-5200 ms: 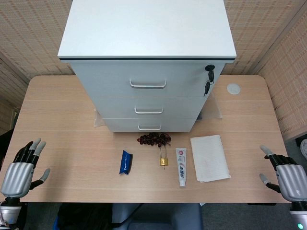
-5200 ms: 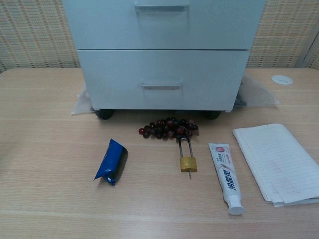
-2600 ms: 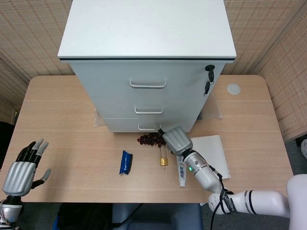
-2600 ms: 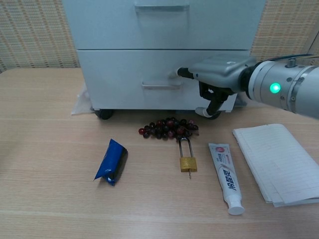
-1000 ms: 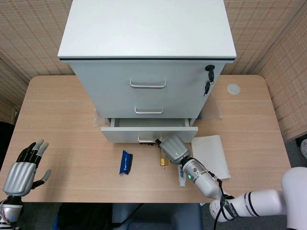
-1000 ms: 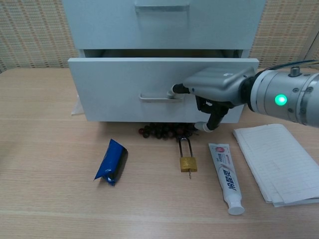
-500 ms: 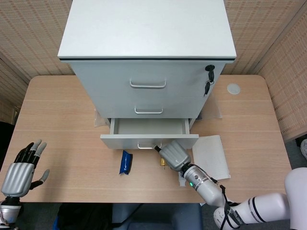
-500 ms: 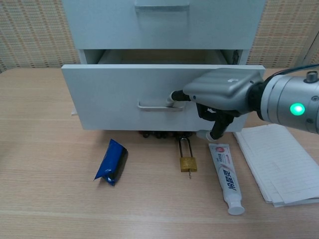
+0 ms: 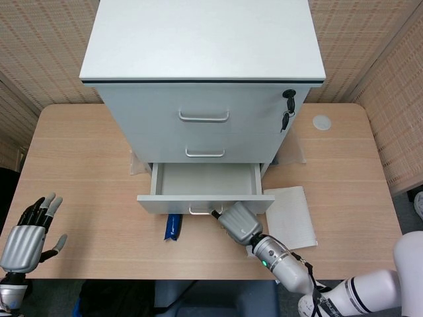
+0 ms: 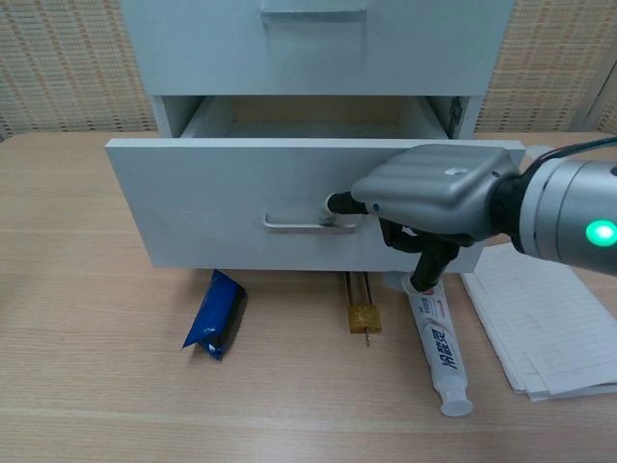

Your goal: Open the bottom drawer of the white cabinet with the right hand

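The white cabinet [image 9: 205, 53] stands at the back of the table, its bottom drawer [image 9: 205, 179] pulled well out and showing an empty inside. In the chest view the drawer front [image 10: 222, 207] fills the middle, with its metal handle [image 10: 299, 224] at the centre. My right hand [image 10: 434, 198] holds the handle's right end with its fingers hooked behind the bar; the head view shows the same right hand [image 9: 239, 222] just below the drawer front. My left hand [image 9: 23, 238] hovers above the table's near left corner, fingers spread, holding nothing.
Under and in front of the drawer lie a blue packet [image 10: 217, 313], a brass padlock [image 10: 363, 313], a toothpaste tube [image 10: 439, 352] and a folded white paper [image 10: 545, 318]. Keys [image 9: 287, 109] hang from the cabinet's lock. A white cap [image 9: 322, 122] sits at the back right.
My right hand came in from the right edge, took the handle and has drawn the drawer steadily outward. The drawer front now covers the grapes and part of the padlock. My left hand stayed put.
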